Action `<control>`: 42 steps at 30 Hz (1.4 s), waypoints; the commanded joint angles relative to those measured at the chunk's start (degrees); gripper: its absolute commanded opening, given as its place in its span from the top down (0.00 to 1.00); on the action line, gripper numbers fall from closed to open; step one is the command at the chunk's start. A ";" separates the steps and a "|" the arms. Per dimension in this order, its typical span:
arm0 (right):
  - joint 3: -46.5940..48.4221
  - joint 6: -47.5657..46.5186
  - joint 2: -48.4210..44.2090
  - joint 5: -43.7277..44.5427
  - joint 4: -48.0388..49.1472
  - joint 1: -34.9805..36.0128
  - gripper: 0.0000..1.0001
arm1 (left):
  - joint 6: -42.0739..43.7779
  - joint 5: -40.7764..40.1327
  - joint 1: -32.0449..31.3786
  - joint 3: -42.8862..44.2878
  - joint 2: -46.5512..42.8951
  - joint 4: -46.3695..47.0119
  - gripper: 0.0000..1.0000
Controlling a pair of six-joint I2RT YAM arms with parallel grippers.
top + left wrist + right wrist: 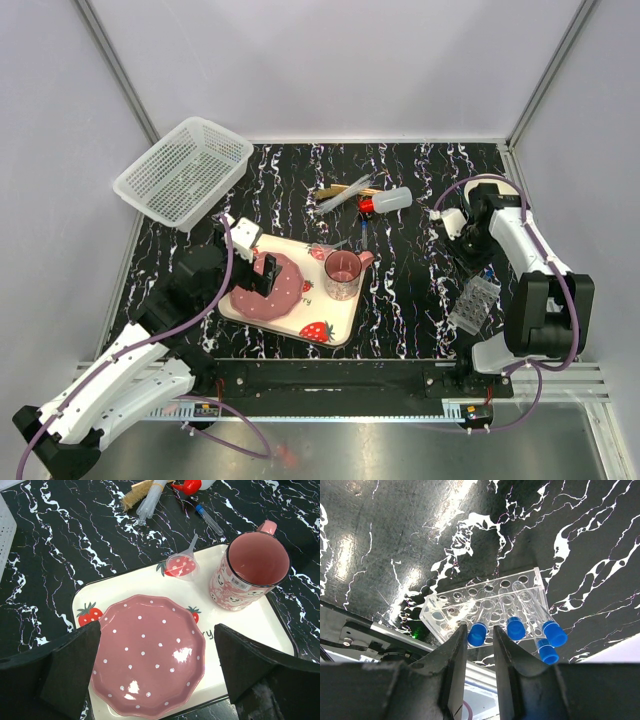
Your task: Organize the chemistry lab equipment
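The right gripper (480,628) points down at the near right part of the table (395,540), its fingers (451,665) drawn close with only a narrow slot between them. The blue cap of one tube (477,634) sits in that slot at the very tips. It lies against the left finger with a sliver of space on the other side, so I cannot tell whether it is pinched or merely framed. That tube leans in the clear perforated tube rack (440,612), and three more blue-capped tubes (515,629) slant in the holes beside it to the right. The rack stands on the black marbled surface just beyond the metal rail (370,635) at the table's near edge. The left gripper (157,632) hangs with its fingers (75,670) spread wide and nothing between them, above the pink dotted plate (150,655). The plate lies on the near-left part of the strawberry-print tray (260,625). The pink cup (252,572) stands upright on the tray's far right, and a small clear funnel (182,565) lies on its side near the tray's far edge. Beyond the tray, on the bare table, a loose tube (209,519) with a blue tip lies alone. Farther back, clustered together, are the red-capped bottle (385,202) on its side, a bundle of clear droppers (150,500) and the tan wooden tool (134,497). A white mesh basket (183,170) sits at the far left corner, well apart from the rack.
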 commanded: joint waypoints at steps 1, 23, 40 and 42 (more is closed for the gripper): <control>-0.39 -0.35 0.60 0.77 0.31 0.66 0.68 | 0.66 0.36 0.31 0.22 -0.68 0.80 0.01; -8.04 -1.06 -11.00 -1.51 6.46 0.57 0.85 | 0.75 0.62 0.22 0.22 -0.68 0.72 0.01; -19.73 -0.79 -24.45 -2.83 15.33 0.57 0.86 | 0.75 0.62 0.22 0.22 -0.94 0.72 0.01; -20.26 -0.62 -24.98 -3.01 15.95 0.48 0.86 | 0.75 0.62 0.22 0.22 -0.85 0.72 0.01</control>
